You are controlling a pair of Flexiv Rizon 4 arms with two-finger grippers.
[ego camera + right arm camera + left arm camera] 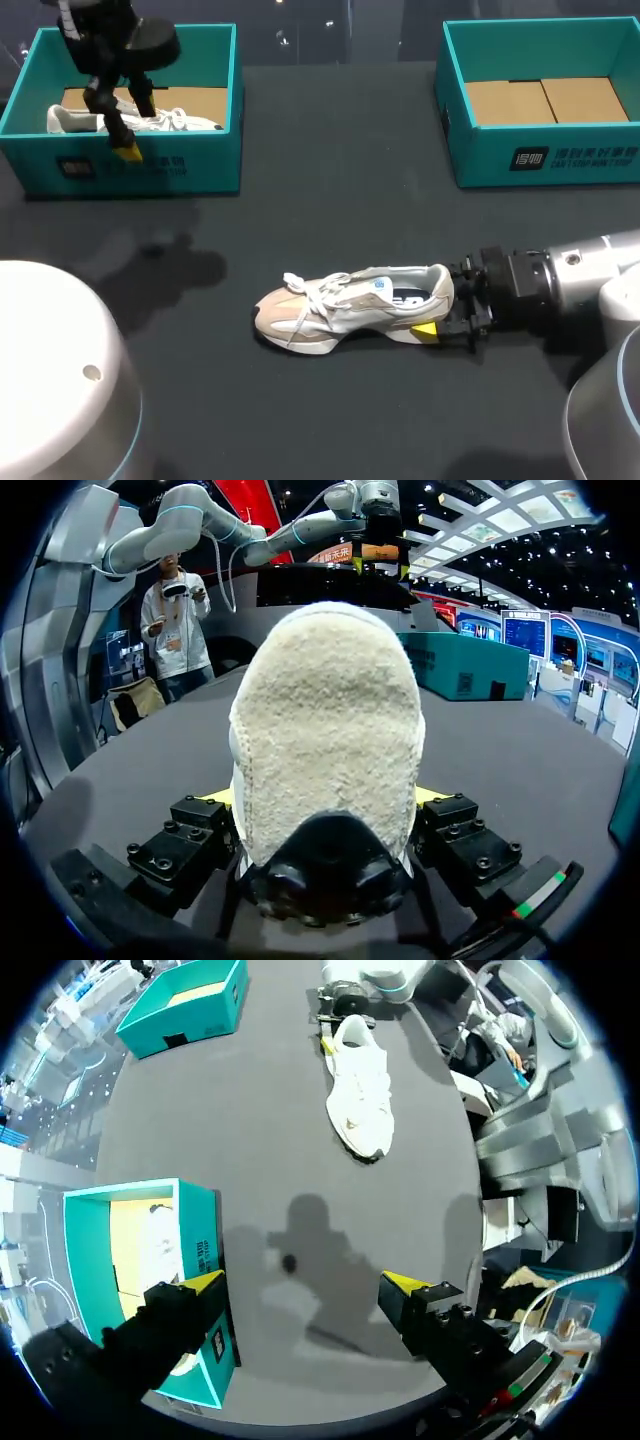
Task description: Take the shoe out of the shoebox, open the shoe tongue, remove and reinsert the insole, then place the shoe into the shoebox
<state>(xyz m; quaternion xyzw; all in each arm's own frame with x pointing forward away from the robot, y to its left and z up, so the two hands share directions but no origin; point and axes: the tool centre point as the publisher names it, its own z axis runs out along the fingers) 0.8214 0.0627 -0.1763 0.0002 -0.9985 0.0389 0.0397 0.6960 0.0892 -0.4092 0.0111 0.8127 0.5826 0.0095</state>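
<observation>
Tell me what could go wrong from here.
1. The right gripper pinches the shoe only at the heel; lifted, the toe may sag or twist out.
2. The open left gripper hangs over the left box's front wall; lowered straight, a finger might hit it.
3. That box already holds a second shoe, so placing there may jam.

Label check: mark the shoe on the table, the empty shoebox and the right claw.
shoe on the table (340, 310), head view, midfoot side.
empty shoebox (480, 155), head view, front wall.
right claw (446, 300), head view, between fingertips.
</observation>
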